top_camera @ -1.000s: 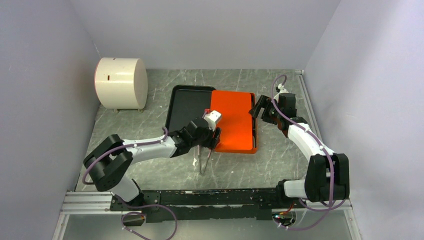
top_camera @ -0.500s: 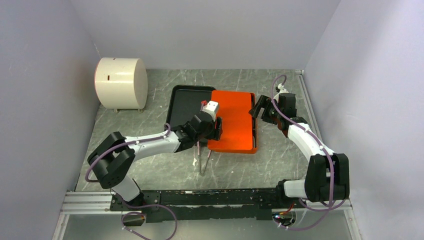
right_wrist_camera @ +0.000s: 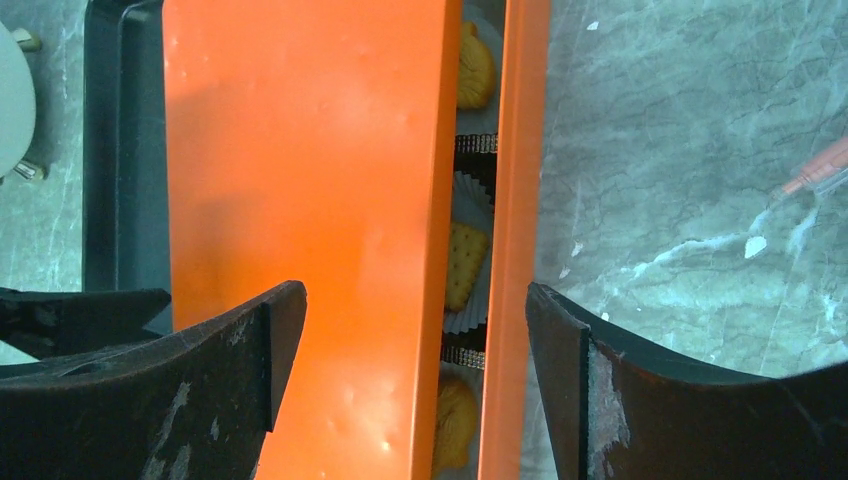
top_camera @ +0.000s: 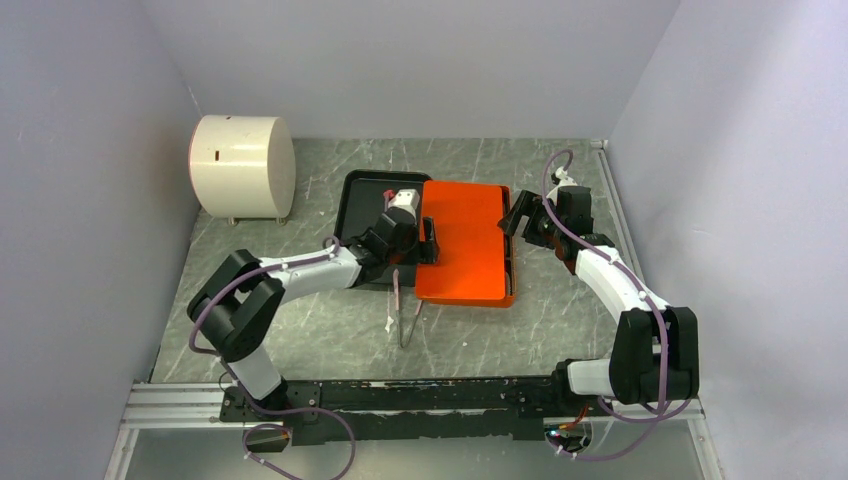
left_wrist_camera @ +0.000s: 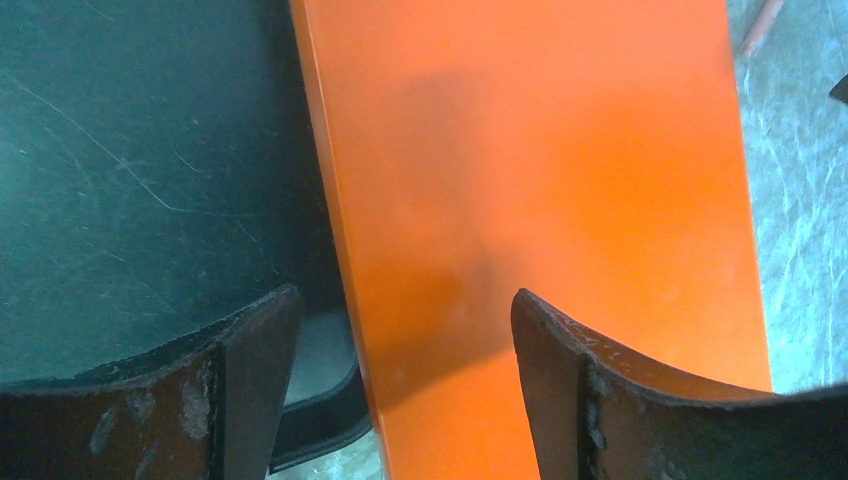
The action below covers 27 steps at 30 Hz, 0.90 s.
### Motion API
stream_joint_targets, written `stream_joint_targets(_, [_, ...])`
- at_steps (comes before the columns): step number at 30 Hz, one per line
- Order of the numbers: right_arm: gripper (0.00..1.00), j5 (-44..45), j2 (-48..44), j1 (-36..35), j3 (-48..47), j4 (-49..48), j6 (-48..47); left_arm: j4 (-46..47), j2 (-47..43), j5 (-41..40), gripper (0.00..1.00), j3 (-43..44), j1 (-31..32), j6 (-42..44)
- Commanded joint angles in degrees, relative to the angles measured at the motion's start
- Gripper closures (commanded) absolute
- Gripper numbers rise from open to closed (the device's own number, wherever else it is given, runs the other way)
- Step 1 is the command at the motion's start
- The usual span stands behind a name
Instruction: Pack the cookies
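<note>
My left arm reaches out long and low from the near left toward the middle of the table. My left gripper [top_camera: 428, 240] hangs over the spot where the black tray [top_camera: 365, 205] meets the orange lid [top_camera: 465, 240]. Its fingers [left_wrist_camera: 250, 350] are spread apart and hold nothing.

My right arm bends up from the near right and leans in toward the far right side of the lid. My right gripper [right_wrist_camera: 415, 300] is wide open too, with nothing in it, just above the lid and the wall of the orange box [right_wrist_camera: 512, 200].

The lid does not sit fully over the box. A thin gap shows along the right side. In that gap I see the cookies [right_wrist_camera: 462, 265], orange ones, sitting in white paper cups [right_wrist_camera: 470, 195] inside the box.

The table [top_camera: 300, 320] is grey stone with pale streaks. A pair of thin tongs [top_camera: 405, 320] lies on it, near the box. A big white drum [top_camera: 240, 165] stands at the far left. Plain pale walls close in the sides and the back.
</note>
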<state>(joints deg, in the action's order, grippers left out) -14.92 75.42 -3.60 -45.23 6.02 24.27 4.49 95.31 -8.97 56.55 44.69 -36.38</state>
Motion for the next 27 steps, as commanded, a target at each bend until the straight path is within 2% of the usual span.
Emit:
stream_joint_targets(1, [0.15, 1.15, -1.08, -0.27, -0.58, -2.02, -0.98, 1.39, 1.66, 4.28, 0.20, 2.89, -0.12, -3.19])
stream_joint_targets(11, [0.14, 1.86, -1.06, -0.27, -0.47, -1.76, -1.04, 4.23, 5.60, 9.47, 0.23, 7.49, -0.10, -7.62])
stream_joint_targets(19, [0.15, 2.98, 0.17, -0.26, -0.54, -1.04, -1.13, 4.97, 7.09, 9.06, 0.24, 9.92, -0.06, -10.05])
stream_joint_targets(27, [0.31, 3.53, 1.15, -0.18, 0.11, 0.24, -0.85, 3.59, 8.12, 9.06, 0.24, 10.64, -0.02, -9.59])
